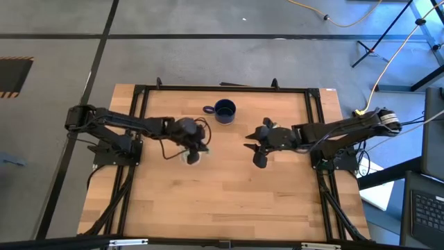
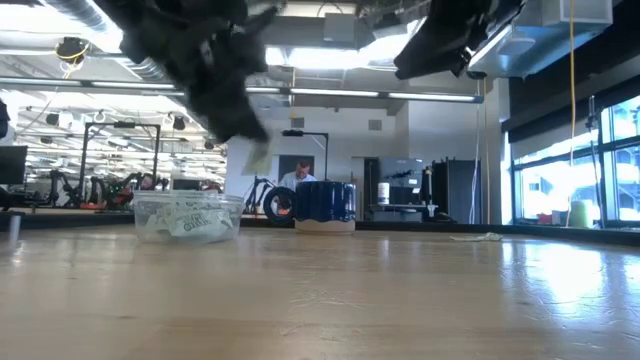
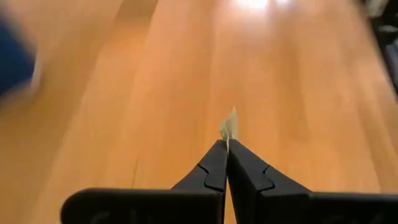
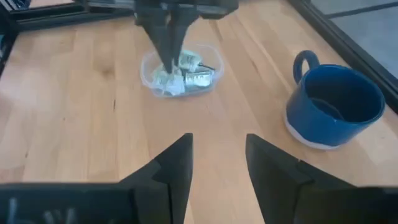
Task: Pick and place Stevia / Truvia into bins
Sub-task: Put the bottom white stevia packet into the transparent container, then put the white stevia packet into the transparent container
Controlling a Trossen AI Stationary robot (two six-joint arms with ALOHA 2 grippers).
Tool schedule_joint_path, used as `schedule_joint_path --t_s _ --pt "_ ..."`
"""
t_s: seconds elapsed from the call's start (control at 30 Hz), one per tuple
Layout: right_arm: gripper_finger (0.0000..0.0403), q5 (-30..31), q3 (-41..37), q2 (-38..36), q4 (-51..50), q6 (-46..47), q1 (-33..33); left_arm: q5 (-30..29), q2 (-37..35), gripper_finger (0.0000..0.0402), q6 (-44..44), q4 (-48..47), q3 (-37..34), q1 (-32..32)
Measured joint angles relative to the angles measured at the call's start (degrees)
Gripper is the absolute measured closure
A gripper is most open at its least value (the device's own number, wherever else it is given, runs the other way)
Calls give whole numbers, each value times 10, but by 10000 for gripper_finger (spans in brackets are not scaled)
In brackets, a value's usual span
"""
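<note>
Wooden slatted table (image 1: 229,187) before a workshop: left pincer (image 3: 226,144) pinches a pale green sachet (image 3: 229,126) above the clear plastic tub (image 4: 180,73) of sachets; right pincer (image 4: 217,155) gapes empty.

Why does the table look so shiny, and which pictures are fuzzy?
Low view: window light glares off the table; the left gripper above the tub is smeared. Left wrist view: bright glare up top, the blue mug blurred, the pinched sachet fairly sharp.
</note>
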Motion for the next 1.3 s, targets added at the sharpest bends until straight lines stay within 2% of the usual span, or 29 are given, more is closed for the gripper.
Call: schedule_joint_path --t_s 0.13,0.3,0.43,0.8,0.9,1.1,1.3 --pt "252 0 0 10 3 -2 -2 13 -2 395 -73 -84 0 26" --pt "252 0 0 16 1 -2 -13 61 -2 399 -81 -151 0 51" --pt "252 0 0 16 1 -2 -23 63 -2 396 -77 -192 0 62" --pt "252 -1 0 16 -12 -3 -44 57 -2 390 -47 -205 0 64" --pt "252 -1 0 16 -47 10 -56 43 -2 374 -24 -205 0 64" --pt "252 -1 0 16 -121 45 -84 -21 -19 342 -10 -204 0 68" --pt "264 -1 0 26 -175 62 -126 -90 -64 334 -9 -200 0 72"
